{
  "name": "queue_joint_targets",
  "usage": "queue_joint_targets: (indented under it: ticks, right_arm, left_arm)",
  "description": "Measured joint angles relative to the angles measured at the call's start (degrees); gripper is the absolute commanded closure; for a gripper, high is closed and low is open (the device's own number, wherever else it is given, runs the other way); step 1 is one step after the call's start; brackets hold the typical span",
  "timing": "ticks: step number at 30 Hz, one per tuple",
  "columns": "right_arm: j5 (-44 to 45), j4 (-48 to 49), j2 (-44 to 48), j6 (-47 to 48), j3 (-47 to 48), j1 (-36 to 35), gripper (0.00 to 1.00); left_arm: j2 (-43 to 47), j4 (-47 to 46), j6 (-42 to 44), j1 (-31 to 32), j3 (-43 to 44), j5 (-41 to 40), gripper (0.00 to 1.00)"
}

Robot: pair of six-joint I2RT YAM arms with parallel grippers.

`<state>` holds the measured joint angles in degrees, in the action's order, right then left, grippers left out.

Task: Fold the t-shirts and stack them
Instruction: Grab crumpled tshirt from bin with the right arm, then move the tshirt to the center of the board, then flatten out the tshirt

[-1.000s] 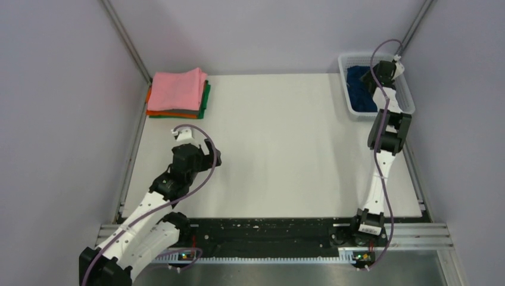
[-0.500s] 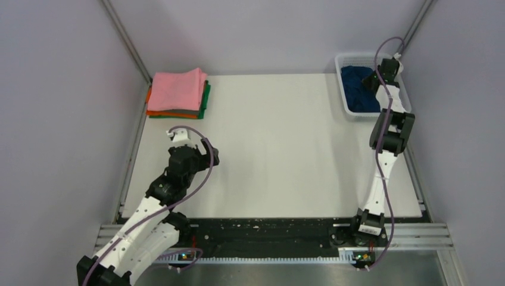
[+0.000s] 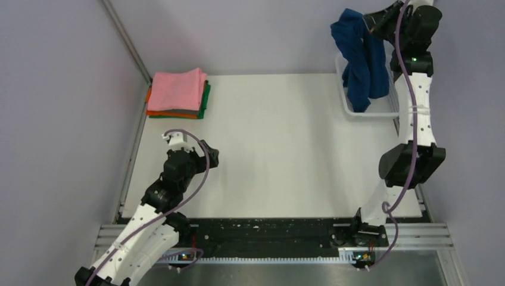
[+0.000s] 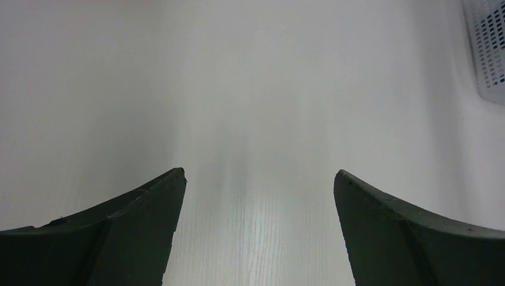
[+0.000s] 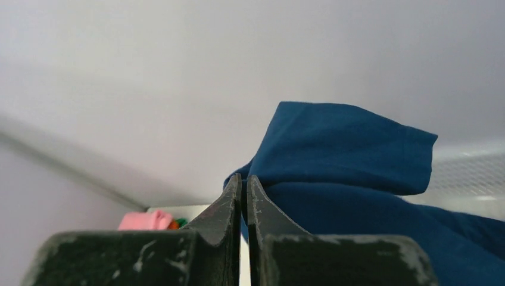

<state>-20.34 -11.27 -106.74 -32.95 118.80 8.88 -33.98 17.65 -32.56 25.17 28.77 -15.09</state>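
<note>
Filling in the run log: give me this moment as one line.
right gripper: shut on navy t-shirt, hanging over basket | left gripper: open, above table | folded stack: far-left corner

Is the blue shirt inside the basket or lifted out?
Mostly out: the blue shirt hangs unfolded from the shut right gripper, above the basket. Its lower end overlaps the basket; whether it touches, cannot tell.

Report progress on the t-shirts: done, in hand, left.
Done: a folded stack, pink on top, sits far left on the table. In hand: the right end effector is shut on the blue t-shirt, which hangs over the white basket. Left: spread, fold and stack that shirt; the left end effector is open, empty.
</note>
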Motion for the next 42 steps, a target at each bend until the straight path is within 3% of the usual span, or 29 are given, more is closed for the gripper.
queue_joint_targets:
  ticks: [4,11,16,19,24,26,28,29,31,33,42]
  right_arm:
    - [-4.2,-0.7,6.6,1.5,1.4,-7.5,1.0]
    - [-10.9,-0.7,8.2,0.8,6.9,-22.3,1.0]
    - [-15.0,3.0,8.8,-3.3,5.9,-24.8,1.0]
    - [-14.6,5.3,12.9,-3.7,-3.7,-24.9,1.0]
    - [-8.0,7.8,26.8,-0.5,-35.9,-24.5,0.98]
    - [-3.1,8.6,33.5,0.4,-51.8,-23.7,0.81]
    - [2.4,8.3,38.5,0.7,-65.0,-22.3,0.4]
    - [5.6,7.5,40.3,0.8,-70.8,-21.2,0.26]
    - [11.6,4.4,41.6,1.4,-77.9,-19.5,0.09]
    - [16.6,1.0,41.6,2.1,-80.7,-18.3,0.02]
    - [21.8,-1.1,53.7,6.3,-81.4,-22.2,0.01]
  left_arm:
    - [1.8,0.6,-0.6,0.0,-0.1,1.0,0.01]
    - [5.5,0.7,-1.2,0.0,-0.2,1.8,0.01]
    - [6.5,1.5,-1.8,0.0,-0.2,1.7,0.01]
    - [6.8,2.4,-2.1,0.0,-0.2,1.6,0.01]
    - [6.8,3.5,-2.7,0.0,-0.3,0.3,0.01]
    - [6.4,3.8,-3.1,0.0,-0.3,-0.1,0.01]
    - [5.9,3.9,-3.5,0.0,-0.3,-0.4,0.01]
    - [5.3,3.9,-3.7,0.0,-0.3,-0.6,0.01]
    - [3.9,3.9,-4.2,0.0,-0.3,-0.8,0.01]
    - [2.1,4.2,-5.0,0.0,-0.3,-0.7,0.01]
    - [-6.8,5.8,-8.7,0.0,-1.6,4.8,0.01]
